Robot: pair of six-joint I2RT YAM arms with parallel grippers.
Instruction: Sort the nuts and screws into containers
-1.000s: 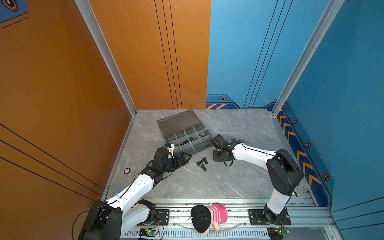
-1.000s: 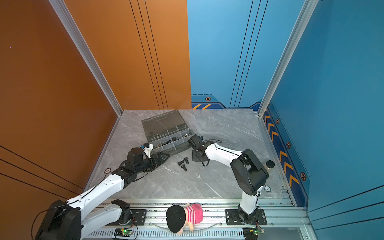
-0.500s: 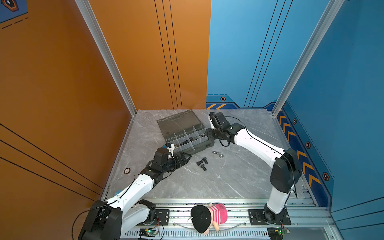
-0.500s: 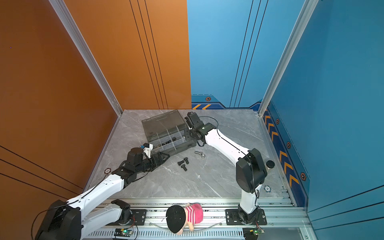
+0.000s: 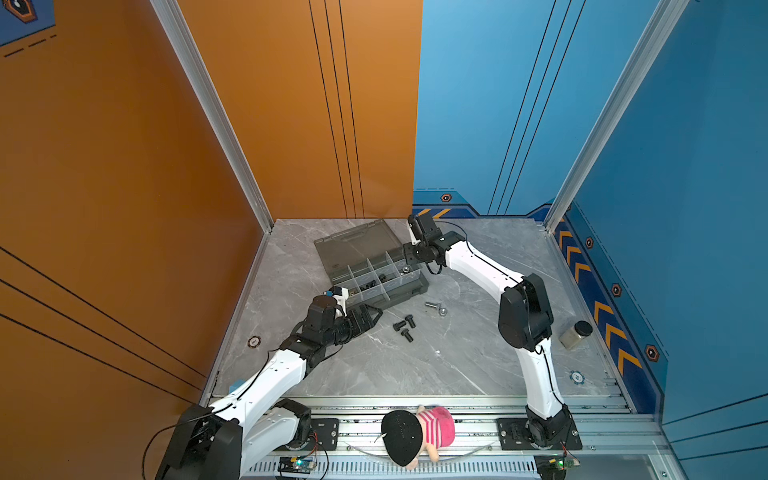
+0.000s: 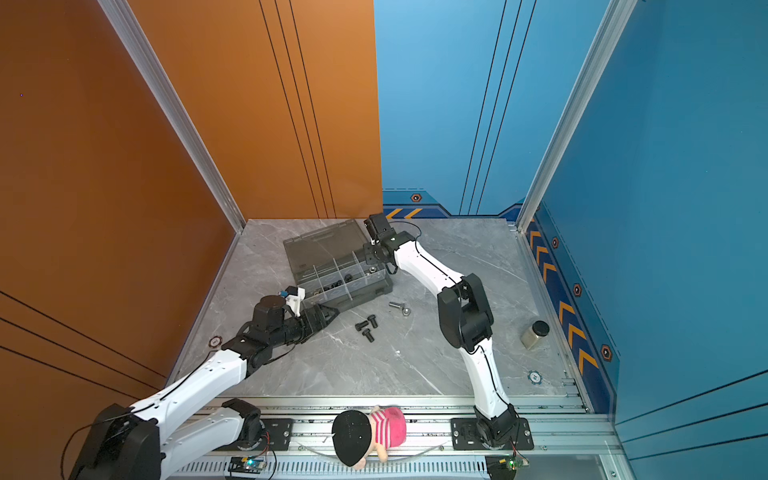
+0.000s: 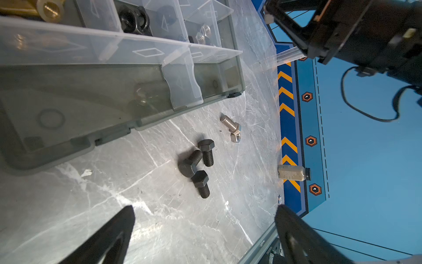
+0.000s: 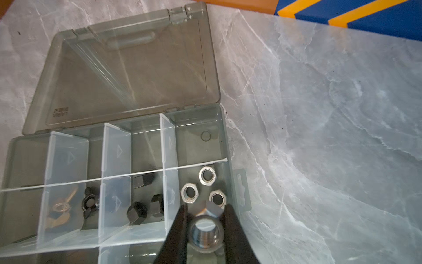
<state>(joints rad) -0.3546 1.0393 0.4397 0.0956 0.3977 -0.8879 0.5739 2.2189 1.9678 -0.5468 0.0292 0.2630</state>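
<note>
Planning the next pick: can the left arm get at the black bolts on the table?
Probably yes: the left gripper is open beside the black bolts, with only bare table between them.

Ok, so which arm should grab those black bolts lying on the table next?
Left. The left hand is wide open, close to the three black bolts and pointing their way. The right hand is busy, shut on a silver nut over the organiser case.
</note>
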